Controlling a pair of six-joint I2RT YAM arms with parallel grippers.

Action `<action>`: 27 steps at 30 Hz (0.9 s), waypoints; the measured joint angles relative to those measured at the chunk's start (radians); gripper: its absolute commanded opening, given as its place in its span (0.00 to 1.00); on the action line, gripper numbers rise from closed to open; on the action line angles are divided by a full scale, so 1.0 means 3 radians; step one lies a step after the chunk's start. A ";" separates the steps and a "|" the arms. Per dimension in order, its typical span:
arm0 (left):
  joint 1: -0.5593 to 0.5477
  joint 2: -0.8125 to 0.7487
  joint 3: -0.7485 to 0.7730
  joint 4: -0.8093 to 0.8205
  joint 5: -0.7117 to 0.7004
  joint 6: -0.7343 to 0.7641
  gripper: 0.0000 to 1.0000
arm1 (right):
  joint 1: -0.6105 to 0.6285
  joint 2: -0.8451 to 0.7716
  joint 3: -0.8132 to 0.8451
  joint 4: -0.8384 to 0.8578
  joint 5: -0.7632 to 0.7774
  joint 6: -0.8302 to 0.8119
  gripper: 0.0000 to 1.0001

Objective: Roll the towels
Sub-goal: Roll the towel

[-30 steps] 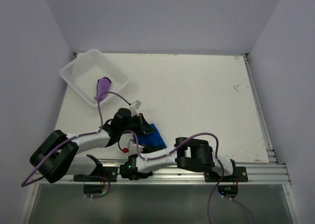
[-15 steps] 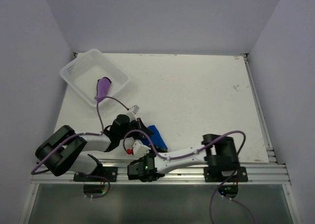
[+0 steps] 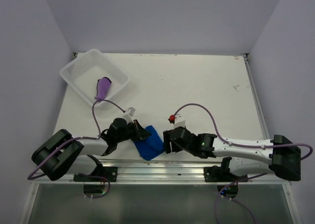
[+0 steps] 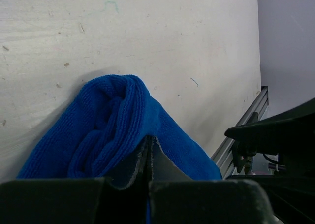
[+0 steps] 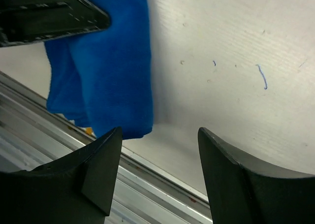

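Note:
The royal blue towel (image 3: 150, 143) lies bunched and partly rolled near the table's front edge. In the left wrist view, the blue towel (image 4: 118, 120) folds over and around my fingertips. My left gripper (image 3: 142, 133) (image 4: 149, 138) is shut, with a sliver of blue cloth pinched between its pads. My right gripper (image 3: 166, 142) (image 5: 160, 135) stands open just right of the towel (image 5: 113, 61), nothing between its fingers. The purple towel (image 3: 103, 87) lies rolled inside the white basket (image 3: 78, 69) at the far left.
An aluminium rail (image 3: 187, 167) (image 5: 147, 172) runs along the table's near edge, just below the blue towel. Purple cables loop over both arms. The basket sits tilted at the back left corner. White walls close in the table on three sides.
My right arm swung from the near left out to the right, and its gripper opened and let go. My left gripper shifted slightly left with the blue towel, which now shows more fully.

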 measured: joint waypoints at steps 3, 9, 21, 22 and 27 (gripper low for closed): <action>0.0000 -0.0045 -0.0046 0.0018 -0.0028 -0.0006 0.00 | -0.0172 0.0079 -0.0254 0.0314 -0.0314 0.0080 0.68; 0.0000 -0.0117 -0.0136 0.0062 -0.0080 -0.0023 0.00 | -0.0301 0.0395 -0.0535 0.1282 -0.0807 0.0249 0.68; 0.0003 -0.0245 -0.0242 0.0075 -0.0172 -0.0031 0.00 | -0.0367 0.0991 -0.0896 0.2813 -0.1330 0.0476 0.11; 0.0003 -0.0263 -0.0248 0.0069 -0.0179 -0.0031 0.00 | -0.0369 0.1011 -0.0902 0.2847 -0.1348 0.0473 0.00; 0.0003 -0.0415 -0.0229 -0.0134 -0.0240 -0.0025 0.11 | -0.0271 0.1010 -0.0750 0.2599 -0.1263 0.0276 0.00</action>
